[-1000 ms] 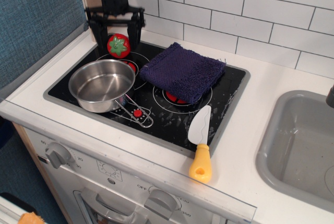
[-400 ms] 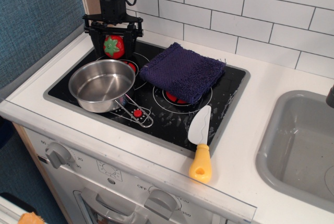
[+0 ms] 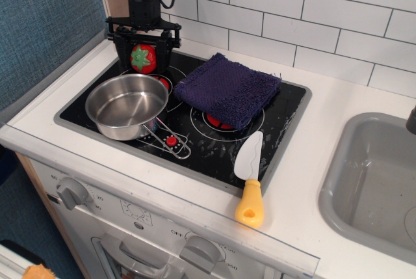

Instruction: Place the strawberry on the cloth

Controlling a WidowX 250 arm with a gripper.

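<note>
The strawberry (image 3: 143, 58) is red with a green cap. It sits between the fingers of my gripper (image 3: 143, 53) at the back left of the black stove top (image 3: 286, 106), just behind the steel pot (image 3: 125, 105). The gripper points straight down and holds the strawberry low over the back left burner. The dark purple-blue cloth (image 3: 227, 89) lies flat on the right burners, to the right of the gripper and apart from it. The cloth has nothing on it.
The pot's wire handle (image 3: 170, 137) reaches toward the stove's front. A yellow-handled white spatula (image 3: 249, 176) lies at the stove's front right edge. A grey sink (image 3: 377, 181) is at the right. The tiled wall (image 3: 292, 12) is close behind.
The gripper and the strawberry shifted together slightly to the left, then a touch back right. The pot, cloth and spatula have not moved.
</note>
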